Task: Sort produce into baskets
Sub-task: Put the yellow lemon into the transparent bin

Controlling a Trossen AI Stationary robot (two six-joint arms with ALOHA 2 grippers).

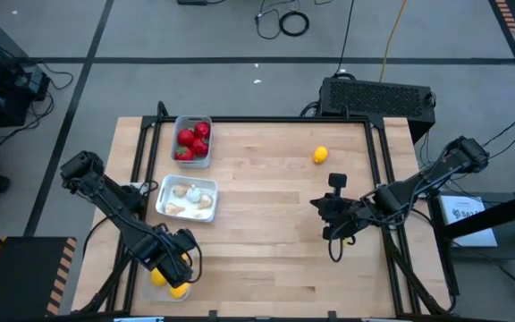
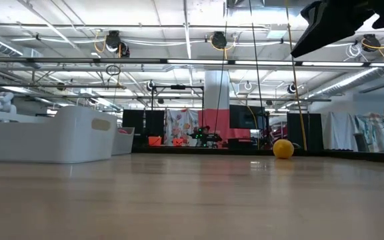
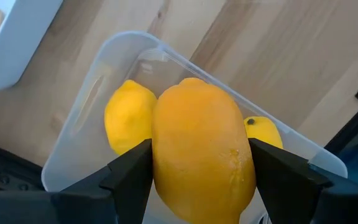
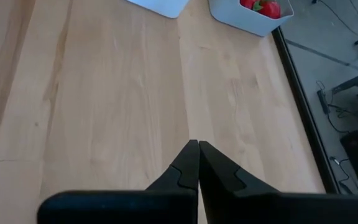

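Observation:
My left gripper (image 1: 170, 266) is at the table's near left corner, shut on a yellow-orange lemon (image 3: 204, 149) above the clear basket (image 3: 98, 74). Two more yellow lemons (image 3: 128, 115) (image 3: 265, 130) lie in that basket. Another lemon (image 1: 320, 155) lies loose on the table at the far right; it also shows in the low view (image 2: 283, 148). Red fruits (image 1: 193, 141) fill the greyish basket (image 1: 179, 122) at the far left. Whitish bulbs (image 1: 190, 199) lie in the white basket (image 1: 163, 195). My right gripper (image 4: 197, 146) is shut and empty above bare table at the right (image 1: 322, 207). My left gripper pinches the lemon by its two opposite sides (image 3: 161, 163) between its two fingers, which lie across the lemon's width. The fingers come from above, pointing down. The lemon is lifted clear, over the clear basket and the two lemons in it.
The greyish basket and the white basket (image 2: 52, 133) stand along the table's left side. A black frame rail (image 1: 141, 161) runs along the table's left edge and another (image 1: 384, 179) along its right. The middle of the wooden table (image 1: 266, 224) is bare.

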